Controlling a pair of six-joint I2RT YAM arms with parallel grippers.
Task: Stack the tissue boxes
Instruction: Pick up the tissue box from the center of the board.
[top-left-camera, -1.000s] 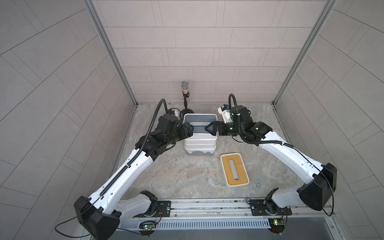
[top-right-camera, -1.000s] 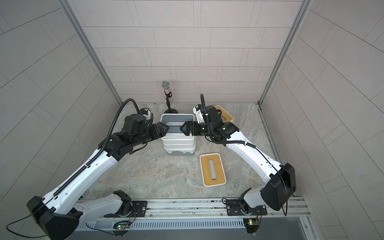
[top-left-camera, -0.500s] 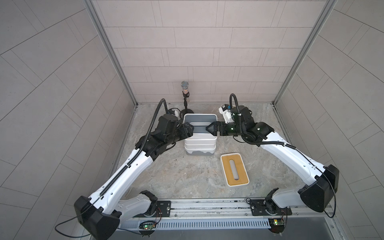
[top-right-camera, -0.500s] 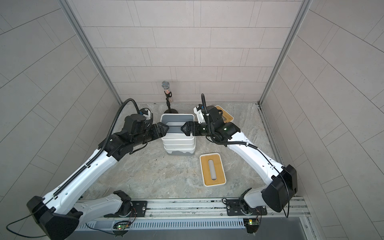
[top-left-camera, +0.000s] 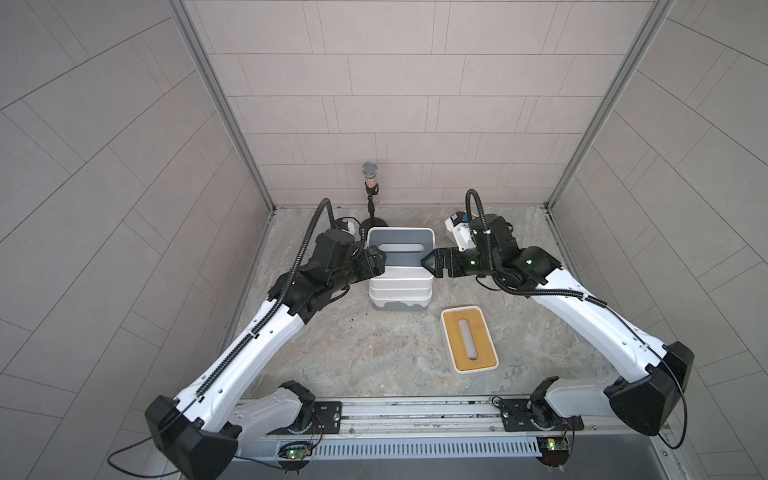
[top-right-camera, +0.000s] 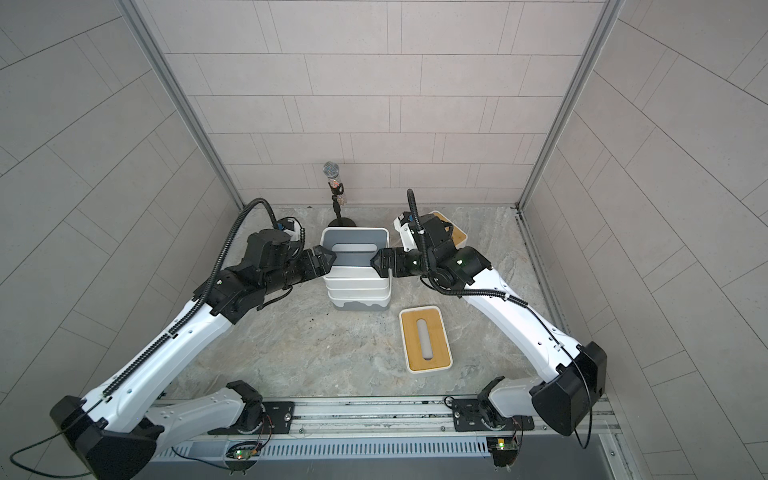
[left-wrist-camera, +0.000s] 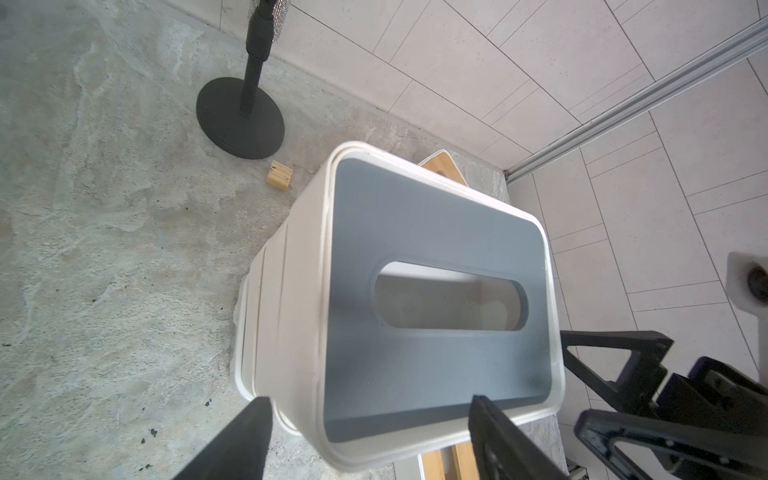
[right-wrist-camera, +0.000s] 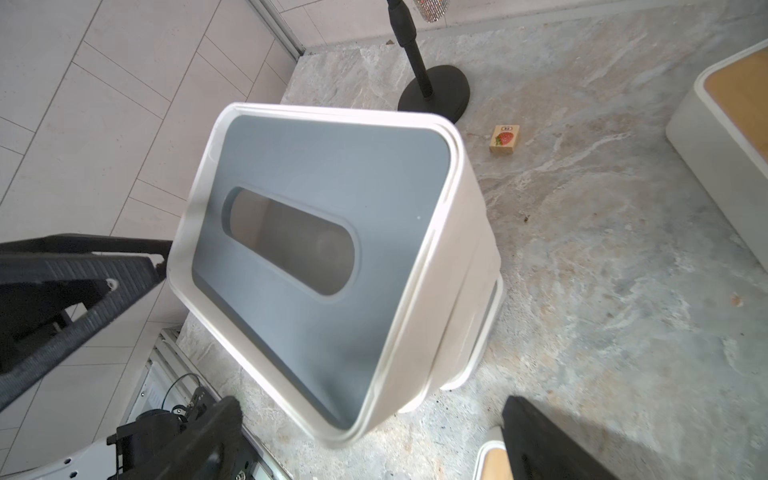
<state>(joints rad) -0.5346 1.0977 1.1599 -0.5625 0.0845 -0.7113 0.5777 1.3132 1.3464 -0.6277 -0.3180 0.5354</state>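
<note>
Both top views show the stack of tissue boxes (top-left-camera: 401, 291) standing upright on the bench (top-left-camera: 353, 357), with the grey-lidded box (top-left-camera: 401, 249) on top. The left tool (top-left-camera: 379, 266) is at the left short end of this top box. Its jaws stand apart around the box's corner, but I cannot tell if they press it. The right tool (top-left-camera: 429, 267) is at the right end, released, and in the right wrist view its fingers stand apart around the box's corner. A tan-lidded box (top-left-camera: 469, 345) lies flat in front of the stack, to the right. A second tan-lidded box (top-right-camera: 453, 233) sits right of the stack, partly hidden by the right arm. A microphone stand (top-left-camera: 371, 199) and a small wooden cube (left-wrist-camera: 279, 176) are behind the stack.
</note>
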